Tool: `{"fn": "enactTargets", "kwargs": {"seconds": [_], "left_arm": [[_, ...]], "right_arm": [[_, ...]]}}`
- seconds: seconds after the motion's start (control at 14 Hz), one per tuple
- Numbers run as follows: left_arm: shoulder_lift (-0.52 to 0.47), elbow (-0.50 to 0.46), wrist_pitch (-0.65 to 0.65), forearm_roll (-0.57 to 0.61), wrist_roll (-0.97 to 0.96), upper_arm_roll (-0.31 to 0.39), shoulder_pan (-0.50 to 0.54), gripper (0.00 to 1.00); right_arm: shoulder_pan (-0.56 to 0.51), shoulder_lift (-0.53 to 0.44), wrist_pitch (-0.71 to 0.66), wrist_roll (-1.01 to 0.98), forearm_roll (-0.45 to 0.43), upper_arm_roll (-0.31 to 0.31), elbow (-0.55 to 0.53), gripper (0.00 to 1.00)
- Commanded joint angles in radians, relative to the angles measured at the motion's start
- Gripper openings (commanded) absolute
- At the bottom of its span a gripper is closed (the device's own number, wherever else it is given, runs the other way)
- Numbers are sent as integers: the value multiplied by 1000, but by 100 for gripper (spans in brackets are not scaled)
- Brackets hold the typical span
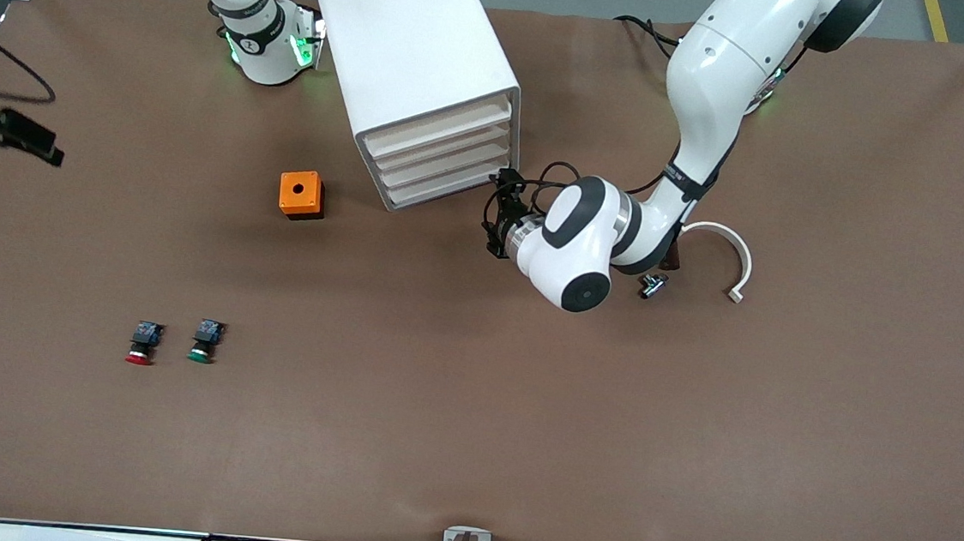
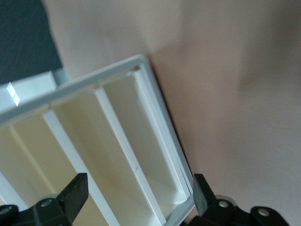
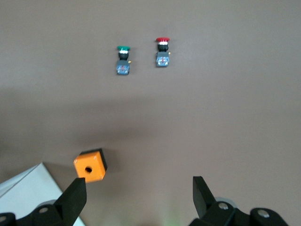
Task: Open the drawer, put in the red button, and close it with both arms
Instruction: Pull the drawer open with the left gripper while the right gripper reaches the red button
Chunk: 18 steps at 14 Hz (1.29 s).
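The white cabinet (image 1: 413,50) stands near the robots' bases, and its four drawer fronts (image 1: 443,160) are all shut. My left gripper (image 1: 499,212) is open, level with the lowest drawers at the corner of the cabinet toward the left arm's end. In the left wrist view my left gripper (image 2: 138,186) has its jaws wide on either side of the drawer fronts (image 2: 84,132), touching nothing. The red button (image 1: 141,345) lies near the front camera toward the right arm's end, beside the green button (image 1: 203,343). My right gripper (image 3: 138,188) is open and empty, high over the table. It looks down on the red button (image 3: 162,52).
An orange cube (image 1: 300,194) with a round hole sits beside the cabinet, toward the right arm's end. A white curved piece (image 1: 743,249) and a small black part (image 1: 651,285) lie by the left arm. A black device (image 1: 2,134) sticks in at the right arm's end.
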Motion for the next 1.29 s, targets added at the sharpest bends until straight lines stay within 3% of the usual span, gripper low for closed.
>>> {"fn": "enactTargets", "kwargs": {"seconds": [0.0,0.29,0.5,0.86,1.0,1.07,1.14,1.21], "left_arm": [[34,14,-11,-134,-131,5,-1,89],[46,14,-105,-179,-261,5,-14,80],[48,14,-178,-210,-303,5,-30,73],[83,19,-183,-230,-295,5,-70,58],[86,21,-182,-253,-297,5,-76,57],[86,21,-182,-256,-295,3,-82,50],[86,21,-178,-256,-295,5,-93,32],[86,21,-175,-256,-297,5,-97,25]], "right_arm": [[-49,112,45,-25,6,9,44,100],[-83,197,160,-83,4,11,29,100],[-88,278,320,-79,4,11,-9,100],[-94,387,547,-69,38,12,-87,100],[-89,424,636,-69,59,11,-118,100],[-88,450,676,-69,59,12,-121,100],[-91,481,717,-69,59,12,-121,100],[-89,505,752,-69,62,12,-121,100]]}}
